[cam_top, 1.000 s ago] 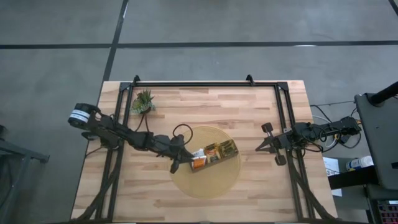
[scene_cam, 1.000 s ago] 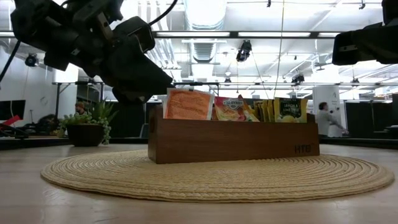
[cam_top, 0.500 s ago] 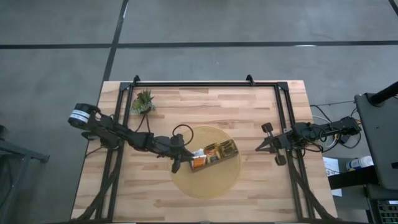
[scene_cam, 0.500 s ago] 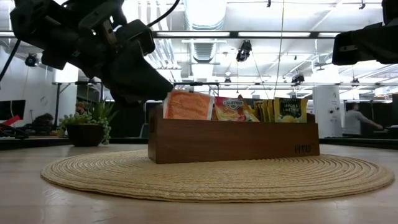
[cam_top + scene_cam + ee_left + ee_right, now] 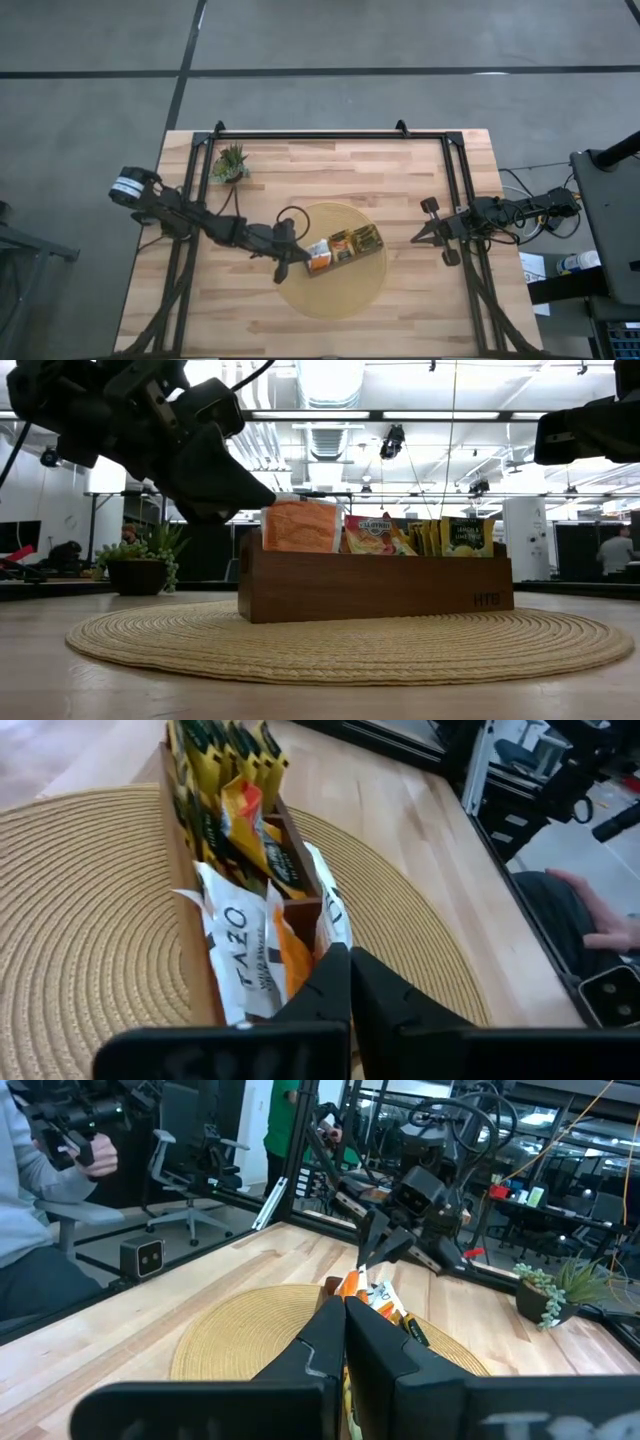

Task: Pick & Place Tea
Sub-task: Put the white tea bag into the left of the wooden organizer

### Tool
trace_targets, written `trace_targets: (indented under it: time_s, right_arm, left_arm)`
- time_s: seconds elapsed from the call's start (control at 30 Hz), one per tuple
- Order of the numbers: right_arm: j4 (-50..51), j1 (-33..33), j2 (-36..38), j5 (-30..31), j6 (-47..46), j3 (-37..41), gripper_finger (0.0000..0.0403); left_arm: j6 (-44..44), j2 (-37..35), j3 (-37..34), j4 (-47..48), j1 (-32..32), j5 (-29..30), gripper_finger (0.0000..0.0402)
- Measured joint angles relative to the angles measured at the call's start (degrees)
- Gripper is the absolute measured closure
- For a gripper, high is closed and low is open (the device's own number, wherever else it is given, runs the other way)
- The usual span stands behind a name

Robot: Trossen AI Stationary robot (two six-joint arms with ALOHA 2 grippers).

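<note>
A dark wooden tray [image 5: 352,250] of tea sachets stands on a round woven mat [image 5: 335,290] in the middle of the table. My left gripper [image 5: 346,952] is at the tray's left end, shut at the top of the last white-and-orange sachet [image 5: 335,915]. In the low view its tip [image 5: 272,497] meets that sachet's upper corner [image 5: 300,525]. Yellow sachets [image 5: 225,760] fill the tray's far compartments. My right gripper [image 5: 345,1302] hangs shut above the table's right side, clear of everything. My left gripper pinches the upper edge of the end sachet [image 5: 332,935] between its two fingertips. The fingers come slanting down from the table's left. The sachet stands upright in the tray's end compartment beside a white one [image 5: 240,950]. The fingertips hide the exact place of contact.
A small potted plant [image 5: 231,163] stands at the far left of the table. Black frame rails [image 5: 330,135] run along the far edge and both sides. A person's hand [image 5: 590,910] shows beyond the table edge.
My left gripper has shut at the top of the end sachet while staying at the tray's left end. In the low view the sachet's upper edge has crumpled and shifted a little. My right arm has kept still.
</note>
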State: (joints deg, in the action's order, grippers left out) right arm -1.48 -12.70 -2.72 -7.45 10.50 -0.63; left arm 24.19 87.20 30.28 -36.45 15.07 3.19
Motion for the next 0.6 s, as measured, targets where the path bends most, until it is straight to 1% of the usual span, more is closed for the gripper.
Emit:
trace_targets:
  time_s: [0.37,0.6]
  right_arm:
    - [0.0,0.0,0.0,0.0,0.0,0.0,0.0394]
    - [0.0,0.0,0.0,0.0,0.0,0.0,0.0394]
  left_arm:
    - [-1.0,0.0,0.0,0.1,3.9,12.4,0.0401]
    - [-0.1,0.0,0.4,0.0,6.0,14.8,0.0401]
